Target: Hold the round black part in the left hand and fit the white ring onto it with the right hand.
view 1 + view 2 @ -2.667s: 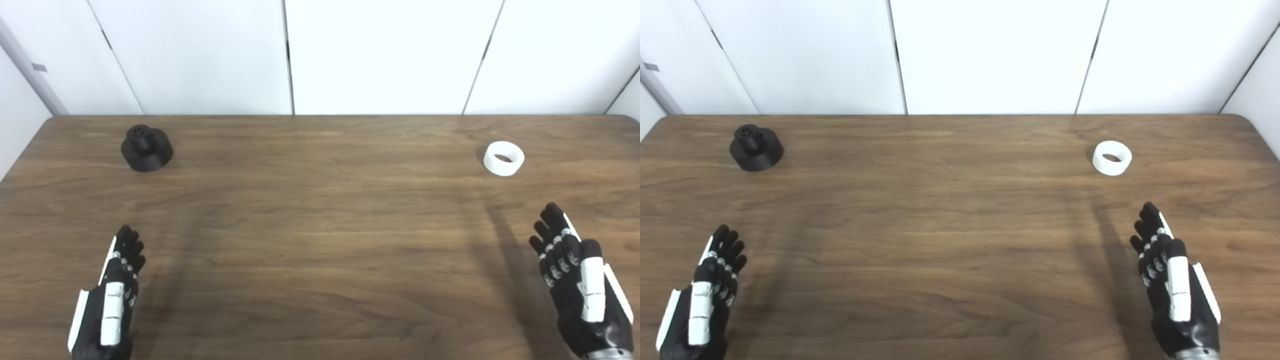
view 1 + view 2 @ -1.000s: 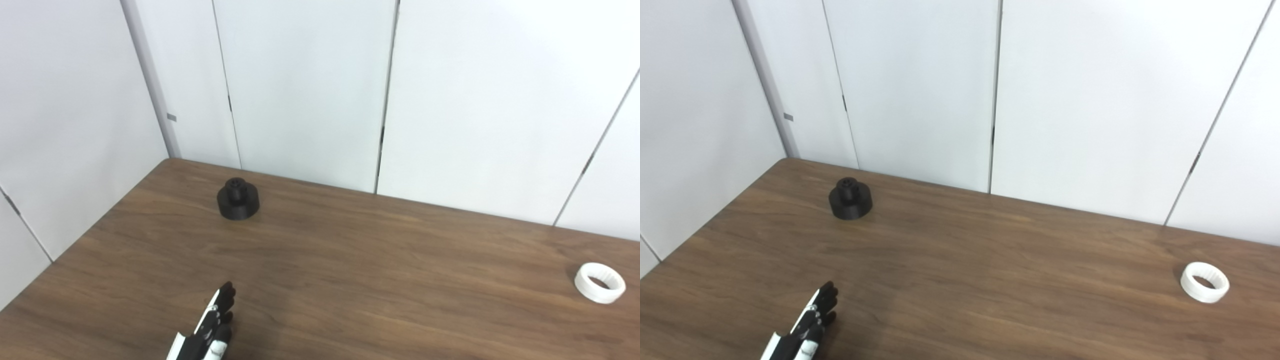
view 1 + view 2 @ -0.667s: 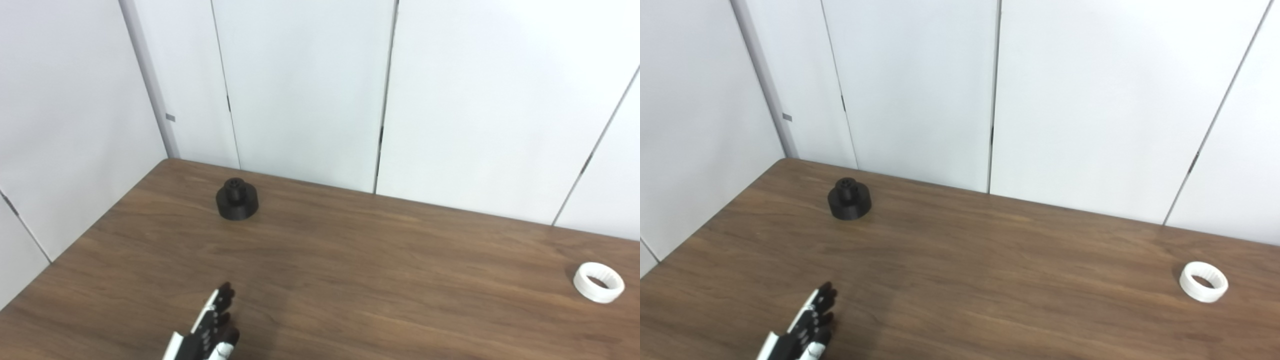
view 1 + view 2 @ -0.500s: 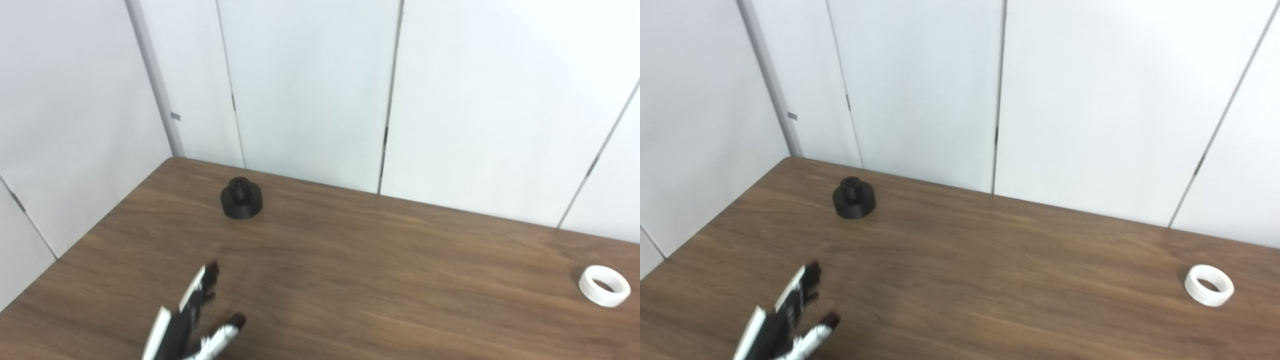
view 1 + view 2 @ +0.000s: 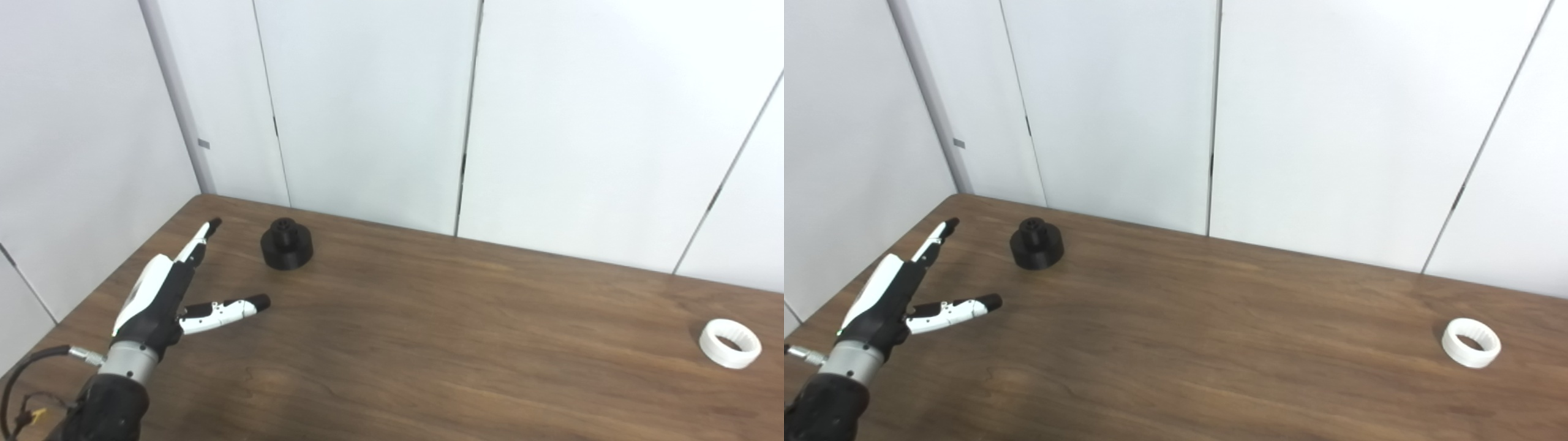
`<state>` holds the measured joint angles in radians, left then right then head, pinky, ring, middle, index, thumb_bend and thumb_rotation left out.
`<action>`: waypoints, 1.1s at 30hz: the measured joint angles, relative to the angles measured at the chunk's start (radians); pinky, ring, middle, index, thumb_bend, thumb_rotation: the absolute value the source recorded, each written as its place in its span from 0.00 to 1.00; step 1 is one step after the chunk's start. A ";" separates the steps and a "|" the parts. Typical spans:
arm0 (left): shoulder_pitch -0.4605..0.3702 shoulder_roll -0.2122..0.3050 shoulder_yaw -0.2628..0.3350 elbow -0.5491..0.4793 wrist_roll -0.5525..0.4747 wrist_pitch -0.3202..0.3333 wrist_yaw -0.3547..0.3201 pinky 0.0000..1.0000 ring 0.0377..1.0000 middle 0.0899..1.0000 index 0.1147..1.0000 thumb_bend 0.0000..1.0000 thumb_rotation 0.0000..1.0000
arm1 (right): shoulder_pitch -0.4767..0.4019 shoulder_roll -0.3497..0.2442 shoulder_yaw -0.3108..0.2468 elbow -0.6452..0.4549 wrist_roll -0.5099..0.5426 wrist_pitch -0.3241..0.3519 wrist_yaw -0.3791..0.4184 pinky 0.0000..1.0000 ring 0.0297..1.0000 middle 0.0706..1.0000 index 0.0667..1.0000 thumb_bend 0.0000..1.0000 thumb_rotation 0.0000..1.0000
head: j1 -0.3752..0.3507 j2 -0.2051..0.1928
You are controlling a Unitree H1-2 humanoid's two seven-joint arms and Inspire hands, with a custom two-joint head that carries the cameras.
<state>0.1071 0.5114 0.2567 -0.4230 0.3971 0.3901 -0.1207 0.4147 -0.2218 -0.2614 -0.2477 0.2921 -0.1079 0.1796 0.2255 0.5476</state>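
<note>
- Left eye view and right eye view both look across a brown wooden counter [image 5: 429,343] backed by plain white wall panels [image 5: 367,110].
- A round black part [image 5: 286,244] stands upright near the far left corner of the counter, a wide base with a narrower knob on top.
- A white ring [image 5: 731,343] lies flat close to the right edge of the counter, well apart from the black part.
- Reaching in over the left edge of the counter is the left hand [image 5: 165,294], black and white, raised above the wood.
- Its fingers [image 5: 199,239] stretch straight toward the far left corner while the thumb [image 5: 229,308] splays out toward the middle of the counter; the hand is spread wide and holds nothing.
- The black part sits just beyond the gap between fingers and thumb, not touching either.
- No right hand appears in either view.
- Judged from this, the work is at its first step: the reach for the black part, with nothing yet lifted and the ring untouched.
- The next move likely calls for carrying the spread hand forward until the part sits between fingers and thumb, then closing around its wide base so the knob stays free for the ring.
</note>
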 measured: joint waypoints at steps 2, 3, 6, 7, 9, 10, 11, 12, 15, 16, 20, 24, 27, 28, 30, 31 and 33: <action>-0.019 0.011 -0.032 0.068 0.057 -0.005 0.007 1.00 1.00 1.00 0.96 1.00 0.50 | 0.003 0.000 0.000 0.000 -0.006 -0.004 -0.001 1.00 1.00 0.97 0.91 0.69 0.88 | -0.003 0.002; -0.030 0.014 -0.046 0.098 0.077 -0.009 0.008 1.00 1.00 1.00 0.96 1.00 0.51 | 0.004 0.001 0.000 0.000 -0.009 -0.005 -0.002 1.00 1.00 0.97 0.91 0.70 0.88 | -0.003 0.002; -0.079 0.039 -0.092 0.212 0.140 -0.018 0.014 1.00 1.00 1.00 0.95 1.00 0.55 | 0.007 0.002 0.000 -0.005 -0.013 -0.004 -0.004 1.00 1.00 0.97 0.90 0.72 0.86 | -0.005 0.003; -0.100 0.051 -0.106 0.256 0.157 -0.021 0.019 1.00 1.00 1.00 0.94 1.00 0.56 | 0.007 0.003 0.001 -0.007 -0.013 -0.003 -0.004 1.00 1.00 0.97 0.90 0.72 0.86 | -0.005 0.005; -0.144 0.075 -0.132 0.341 0.186 -0.041 0.039 1.00 1.00 1.00 0.93 1.00 0.58 | 0.007 0.004 0.001 -0.007 -0.014 -0.003 -0.004 1.00 1.00 0.97 0.90 0.72 0.88 | -0.005 0.005; -0.166 0.083 -0.145 0.390 0.196 -0.056 0.049 1.00 1.00 1.00 0.93 1.00 0.58 | 0.007 0.003 0.001 -0.007 -0.015 -0.003 -0.004 1.00 1.00 0.97 0.90 0.73 0.88 | -0.005 0.005; -0.190 0.086 -0.153 0.432 0.200 -0.061 0.055 1.00 1.00 1.00 0.93 1.00 0.58 | 0.007 0.003 0.001 -0.007 -0.017 -0.003 -0.004 1.00 1.00 0.97 0.90 0.73 0.88 | -0.005 0.005; -0.210 0.086 -0.158 0.461 0.201 -0.064 0.065 1.00 1.00 1.00 0.93 1.00 0.58 | 0.007 0.004 0.001 -0.007 -0.019 -0.003 -0.004 1.00 1.00 0.97 0.90 0.72 0.88 | -0.005 0.009; -0.260 0.085 -0.186 0.530 0.202 -0.083 0.080 1.00 1.00 1.00 0.93 1.00 0.56 | 0.009 0.004 0.001 -0.011 -0.021 -0.003 -0.004 1.00 1.00 0.96 0.90 0.71 0.89 | -0.003 0.009; -0.276 0.083 -0.195 0.545 0.202 -0.087 0.083 1.00 1.00 1.00 0.93 1.00 0.55 | 0.011 0.004 0.001 -0.013 -0.022 -0.003 -0.004 1.00 1.00 0.96 0.90 0.71 0.89 | -0.003 0.011; -0.352 0.078 -0.220 0.630 0.206 -0.092 0.112 1.00 1.00 1.00 0.92 1.00 0.59 | 0.017 0.004 0.001 -0.029 -0.026 -0.002 -0.007 1.00 1.00 0.96 0.90 0.72 0.89 | -0.008 0.014; -0.408 0.077 -0.241 0.659 0.205 -0.090 0.117 1.00 1.00 1.00 0.92 1.00 0.56 | 0.025 0.004 0.001 -0.035 -0.026 0.000 -0.015 1.00 1.00 0.96 0.90 0.73 0.89 | -0.009 0.017; -0.441 0.075 -0.253 0.668 0.197 -0.087 0.115 1.00 1.00 1.00 0.92 1.00 0.57 | 0.031 0.005 0.002 -0.039 -0.027 0.001 -0.019 1.00 1.00 0.96 0.90 0.73 0.89 | -0.011 0.018; -0.450 0.074 -0.259 0.675 0.197 -0.084 0.113 1.00 1.00 1.00 0.91 1.00 0.57 | 0.031 0.005 0.002 -0.044 -0.027 0.002 -0.020 1.00 1.00 0.97 0.90 0.74 0.89 | -0.011 0.020; -0.466 0.074 -0.277 0.690 0.203 -0.073 0.109 1.00 1.00 0.99 0.91 1.00 0.57 | 0.034 0.005 0.003 -0.056 -0.026 0.002 -0.020 1.00 1.00 0.97 0.90 0.74 0.89 | -0.008 0.023; -0.470 0.074 -0.289 0.691 0.208 -0.067 0.109 1.00 1.00 0.99 0.90 1.00 0.56 | 0.034 0.005 0.003 -0.058 -0.026 0.002 -0.020 1.00 1.00 0.97 0.89 0.74 0.89 | -0.008 0.023; -0.476 0.072 -0.312 0.694 0.220 -0.055 0.108 1.00 1.00 0.99 0.89 1.00 0.54 | 0.035 0.005 0.004 -0.057 -0.026 0.002 -0.020 1.00 1.00 0.97 0.88 0.75 0.88 | -0.008 0.023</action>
<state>-0.3694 0.5838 -0.0554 0.2714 0.6176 0.3354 -0.0124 0.4496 -0.2170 -0.2570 -0.3052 0.2662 -0.1055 0.1600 0.2178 0.5706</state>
